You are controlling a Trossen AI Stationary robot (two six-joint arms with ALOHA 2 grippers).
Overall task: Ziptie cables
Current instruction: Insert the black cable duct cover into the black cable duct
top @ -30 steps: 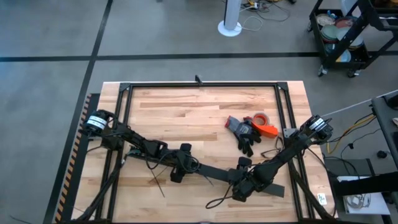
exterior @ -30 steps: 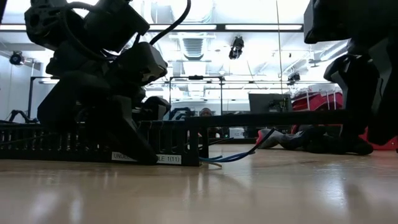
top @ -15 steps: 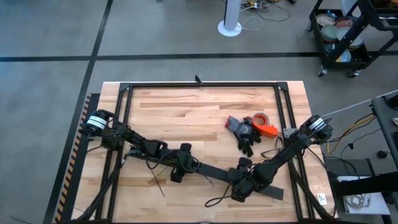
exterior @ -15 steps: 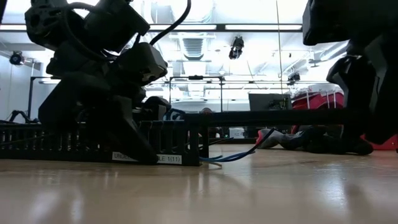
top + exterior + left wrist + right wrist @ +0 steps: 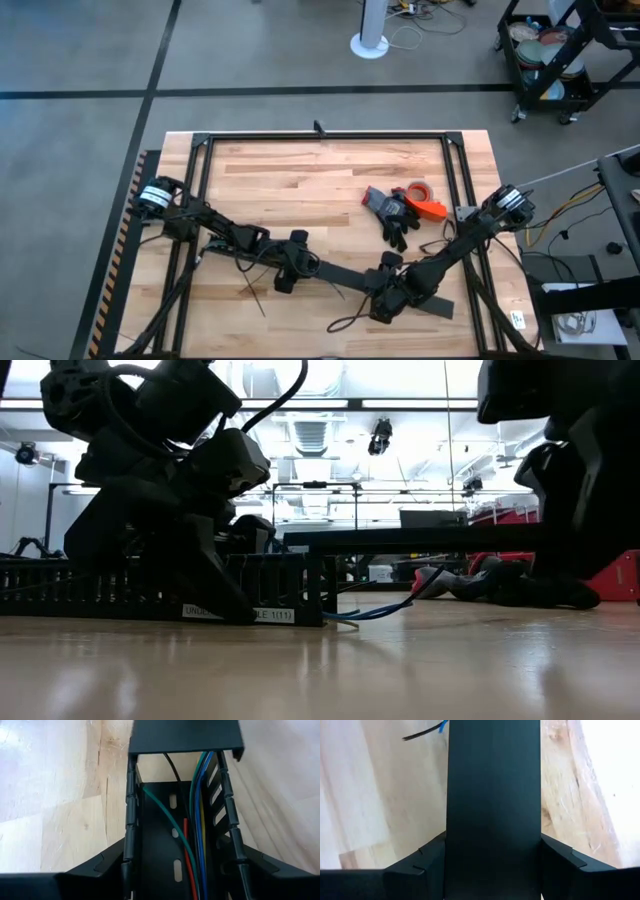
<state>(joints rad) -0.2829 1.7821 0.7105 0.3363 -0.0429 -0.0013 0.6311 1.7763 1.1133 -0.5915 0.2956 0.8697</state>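
the left gripper (image 5: 284, 270) straddles the duct (image 5: 175, 870) at the near middle of the table, jaws closed on its toothed walls. the cables (image 5: 197, 840) run lengthwise inside the channel, straight ahead of it. the right gripper (image 5: 385, 300) grips the lid (image 5: 492, 810) along the same axis (its far end overlaps the duct). zipties (image 5: 252, 292) lie just left of the left gripper, nearer that arm.

Green, blue, red wires (image 5: 192, 845) in black slotted duct (image 5: 131, 850)
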